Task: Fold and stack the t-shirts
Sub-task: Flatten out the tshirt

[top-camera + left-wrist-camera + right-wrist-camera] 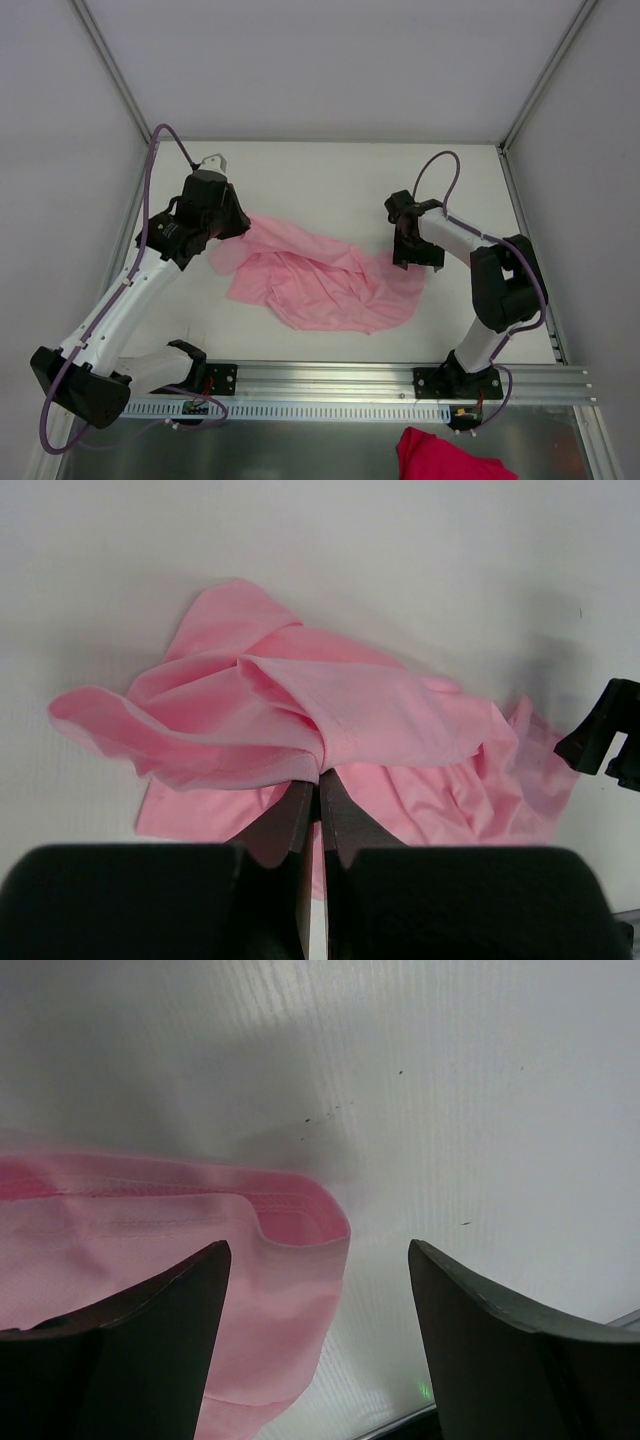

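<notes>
Lying crumpled on the white tabletop [330,175], the pale-pink t-shirt [322,280] forms a loose, wrinkled heap between the two arms, nearer the arms' bases than the far edge. Its left part bunches into folds and ridges, while its right part spreads flatter toward the right arm. The left gripper [240,226] sits at the shirt's upper-left corner, and the left wrist view shows its two dark fingers [345,825] pressed almost together with a fold of pink fabric pinched between them. From that pinch the cloth fans out in gathered creases, one rounded flap reaching away to the left. The right gripper [415,262] stands over the shirt's right edge with its jaws spread wide. In the right wrist view a hemmed edge of the shirt, with a visible line of stitching, curls under and beside one finger [150,1330], while the other finger is over bare tabletop with a corner of the shirt between the two. Whether those fingertips touch the fabric or the surface cannot be told. The right gripper also shows as a black shape at the right edge of the left wrist view, just beside the far end of the shirt. Below the metal rail [350,380] that carries the arm bases, a darker pink cloth [450,458] lies at the bottom of the overhead view, well apart from the shirt.
</notes>
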